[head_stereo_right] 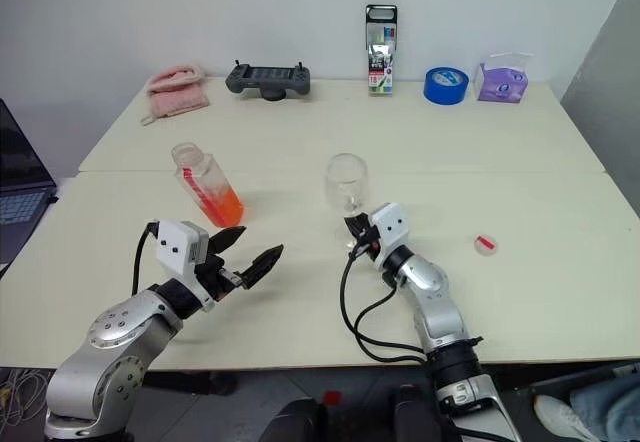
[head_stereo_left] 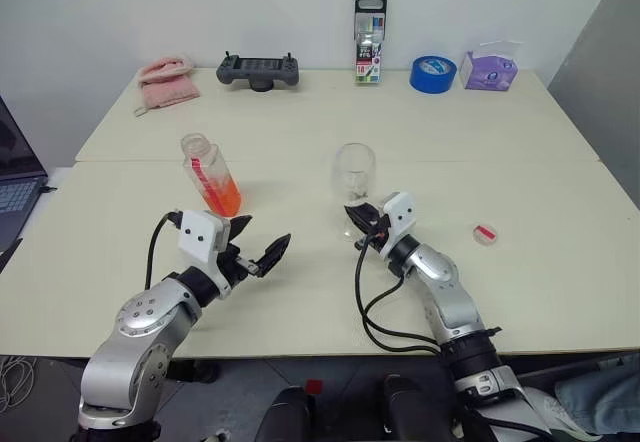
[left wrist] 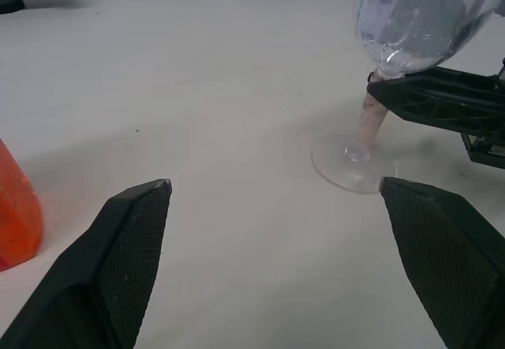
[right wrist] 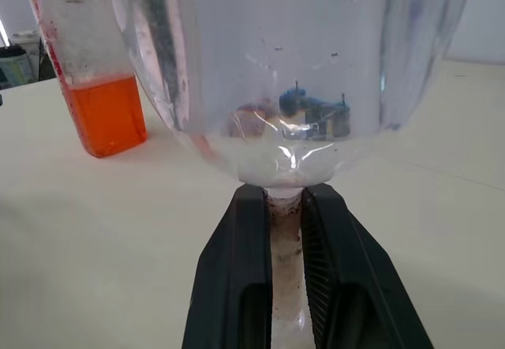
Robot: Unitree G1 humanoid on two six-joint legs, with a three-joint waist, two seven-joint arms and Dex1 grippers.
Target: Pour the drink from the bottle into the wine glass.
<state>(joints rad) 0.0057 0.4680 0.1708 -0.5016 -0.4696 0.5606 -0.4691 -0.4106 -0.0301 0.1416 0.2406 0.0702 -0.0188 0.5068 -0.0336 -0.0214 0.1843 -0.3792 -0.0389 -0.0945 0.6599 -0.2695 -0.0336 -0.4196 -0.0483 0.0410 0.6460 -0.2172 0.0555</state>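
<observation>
Wine glass (head_stereo_left: 355, 174) stands upright on the counter (head_stereo_left: 520, 172), long axis vertical, mouth up, bowl empty. Its thin stem is clamped between the two black fingers of the right hand (right wrist: 286, 230). To the robot's left stands the bottle (head_stereo_left: 211, 175), uncapped, upright, its lower part filled with the drink (head_stereo_left: 224, 199). Just before it hovers the left hand (head_stereo_left: 255, 252), fingers spread wide, holding nothing.
</observation>
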